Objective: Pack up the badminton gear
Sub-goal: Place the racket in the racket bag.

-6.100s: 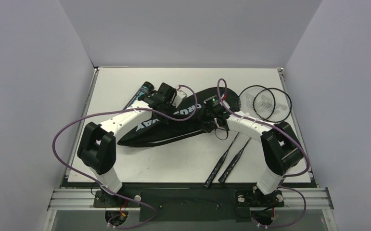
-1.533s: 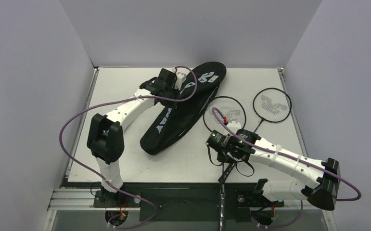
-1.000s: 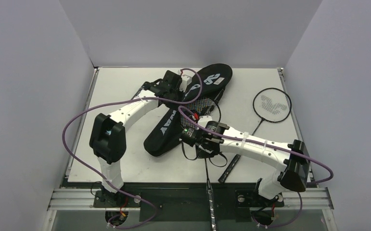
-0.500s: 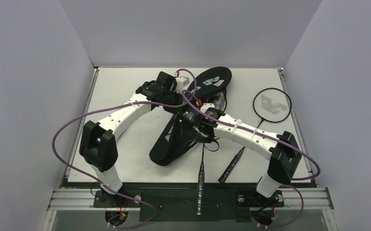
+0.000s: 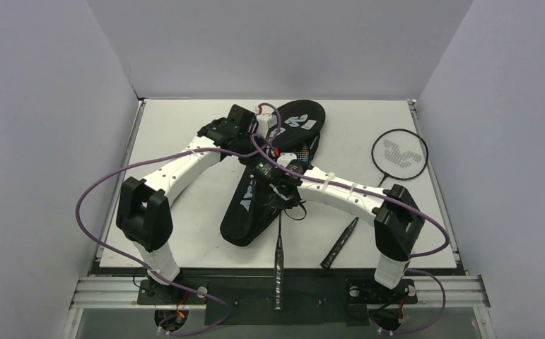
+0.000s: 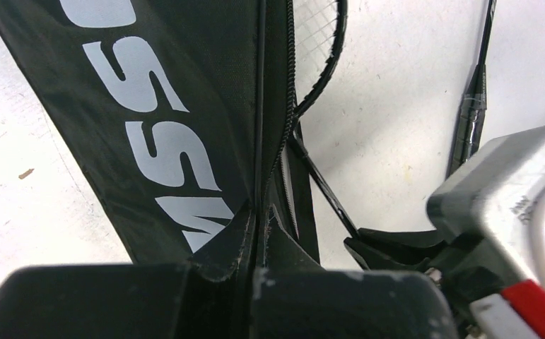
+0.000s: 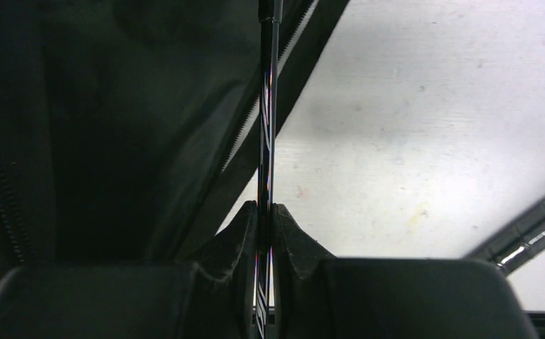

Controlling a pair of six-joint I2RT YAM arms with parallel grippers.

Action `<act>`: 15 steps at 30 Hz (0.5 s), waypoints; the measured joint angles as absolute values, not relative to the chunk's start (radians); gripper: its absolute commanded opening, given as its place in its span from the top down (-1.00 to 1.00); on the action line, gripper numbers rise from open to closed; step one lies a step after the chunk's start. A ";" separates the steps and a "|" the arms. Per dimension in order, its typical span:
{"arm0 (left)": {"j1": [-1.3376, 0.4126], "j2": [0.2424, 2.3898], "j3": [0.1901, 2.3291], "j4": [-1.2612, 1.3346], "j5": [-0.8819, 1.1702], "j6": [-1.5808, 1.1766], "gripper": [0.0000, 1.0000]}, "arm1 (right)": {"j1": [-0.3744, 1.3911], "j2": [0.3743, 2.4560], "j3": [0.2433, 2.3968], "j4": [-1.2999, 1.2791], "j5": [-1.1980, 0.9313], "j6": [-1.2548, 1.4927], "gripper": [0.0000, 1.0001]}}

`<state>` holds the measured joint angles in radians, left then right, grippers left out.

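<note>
The black bag (image 5: 244, 212) lettered in white lies diagonally on the table, its wide end at the back. My left gripper (image 5: 249, 146) is shut on the bag's zipper edge (image 6: 261, 212) and holds the opening up. My right gripper (image 5: 275, 183) is shut on the thin shaft (image 7: 268, 127) of one racket (image 5: 278, 268). That racket's strung head (image 6: 326, 56) sits inside the bag's mouth, and its handle hangs over the table's near edge. A second racket (image 5: 399, 155) lies flat at the right, its handle (image 5: 340, 244) toward the front.
The white table (image 5: 170, 127) is walled in by grey panels on three sides. Purple cables loop over both arms. The second racket's handle (image 7: 531, 233) lies just right of my right gripper. The aluminium base rail (image 5: 114, 291) runs along the front.
My right gripper has carried the racket left and toward the back, sliding its head deeper into the bag's mouth. The bag's wide end shifted slightly left. The left gripper kept its hold.
</note>
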<state>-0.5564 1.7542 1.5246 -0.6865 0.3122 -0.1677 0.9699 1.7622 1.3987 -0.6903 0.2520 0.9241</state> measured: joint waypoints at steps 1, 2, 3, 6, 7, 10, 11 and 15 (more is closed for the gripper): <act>-0.556 1.754 1.525 -0.688 0.313 -0.166 1.00 | 0.970 1.765 1.399 -0.678 0.242 0.923 1.00; -0.556 1.754 1.525 -0.689 0.314 -0.164 1.00 | 0.970 1.768 1.399 -0.668 0.233 0.921 1.00; -0.556 1.754 1.525 -0.691 0.314 -0.161 1.00 | 0.970 1.770 1.399 -0.658 0.226 0.921 1.00; -0.556 1.754 1.525 -0.696 0.314 -0.153 1.00 | 0.962 1.773 1.387 -0.624 0.210 0.919 1.00; -0.555 1.754 1.525 -0.699 0.314 -0.150 1.00 | 0.956 1.773 1.379 -0.611 0.206 0.915 1.00; -0.555 1.754 1.525 -0.710 0.314 -0.145 1.00 | 0.927 1.773 1.353 -0.566 0.195 0.903 1.00; -0.554 1.754 1.525 -0.714 0.314 -0.144 1.00 | 0.907 1.772 1.340 -0.542 0.193 0.895 1.00; -0.553 1.754 1.525 -0.730 0.315 -0.138 1.00 | 0.834 1.767 1.299 -0.468 0.189 0.867 1.00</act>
<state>-0.5533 1.7542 1.5246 -0.7296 0.3149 -0.1375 0.8341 1.7668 1.2987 -0.4679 0.1886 0.8669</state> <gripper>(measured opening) 0.029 0.058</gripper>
